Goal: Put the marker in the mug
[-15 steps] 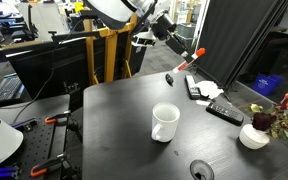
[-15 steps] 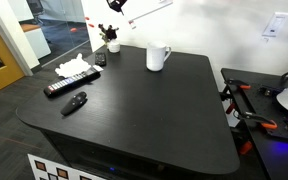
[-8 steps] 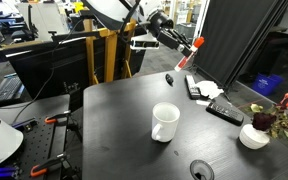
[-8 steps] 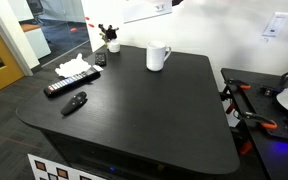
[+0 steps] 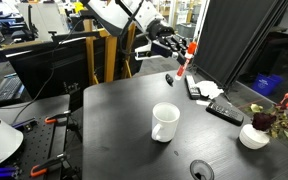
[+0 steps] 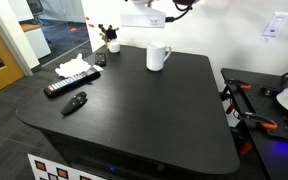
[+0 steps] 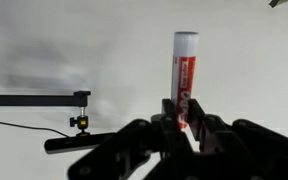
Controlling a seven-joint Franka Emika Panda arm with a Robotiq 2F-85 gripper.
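My gripper (image 5: 174, 47) is shut on the orange-red marker (image 5: 186, 58) and holds it high above the far edge of the black table. In the wrist view the marker (image 7: 184, 72) stands out of the dark jaws (image 7: 183, 125) against a pale wall. The white mug (image 5: 165, 122) stands upright on the table, well below and nearer than the gripper, with its handle to one side. It also shows in an exterior view (image 6: 158, 57). There the gripper (image 6: 180, 5) is at the top edge of the picture, above the mug.
A black remote (image 5: 224, 111), white papers (image 5: 206, 90) and a small dark stubby object (image 5: 169, 78) lie toward the table's far side, and a white flowered bowl stands at its right side. Another remote (image 6: 69, 84) and a dark object (image 6: 75, 102) show in an exterior view. Yellow frames stand behind.
The gripper has moved with the marker toward the space above the mug and higher. The marker has swung from slanted to nearly upright. The mug has not moved.
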